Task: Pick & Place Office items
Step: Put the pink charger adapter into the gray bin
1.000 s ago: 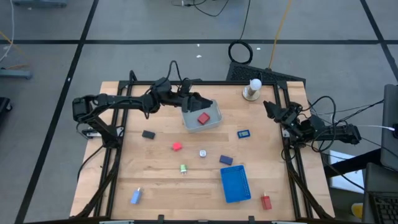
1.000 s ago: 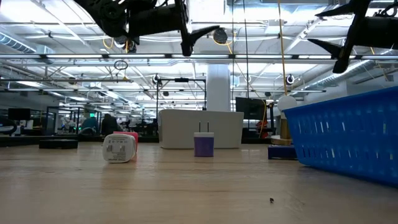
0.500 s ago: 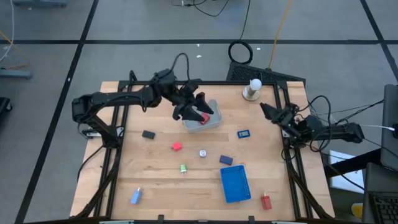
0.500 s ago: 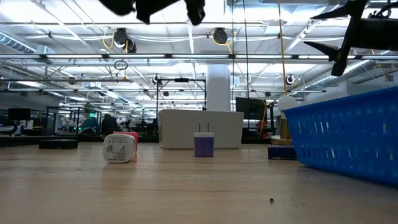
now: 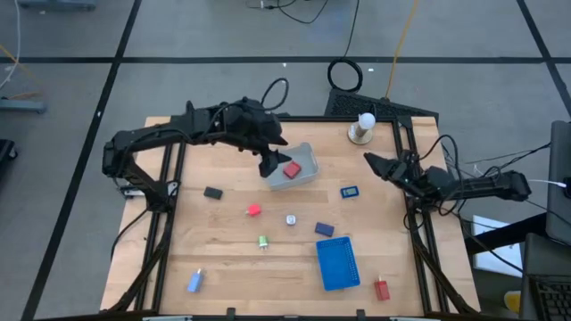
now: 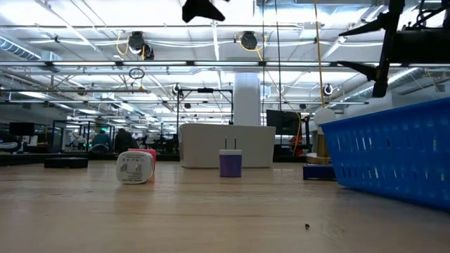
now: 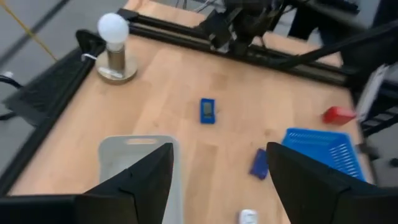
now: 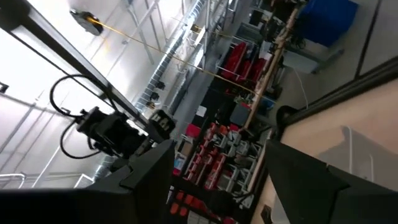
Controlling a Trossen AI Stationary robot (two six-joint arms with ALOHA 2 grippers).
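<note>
High view: on the wooden table [image 5: 223, 259], the left gripper [image 5: 268, 165] hangs at the pale bin's [image 5: 306, 166] nine-o'clock edge — a red block [image 5: 292, 169] lies inside. Other small pieces are scattered toward six o'clock, near a blue tray [image 5: 337, 263]. The right gripper [image 5: 370, 161] waits at three o'clock.

Low view: the wooden surface runs toward a bright hall.

Wrist views: both grippers' fingers stand apart, empty.
</note>
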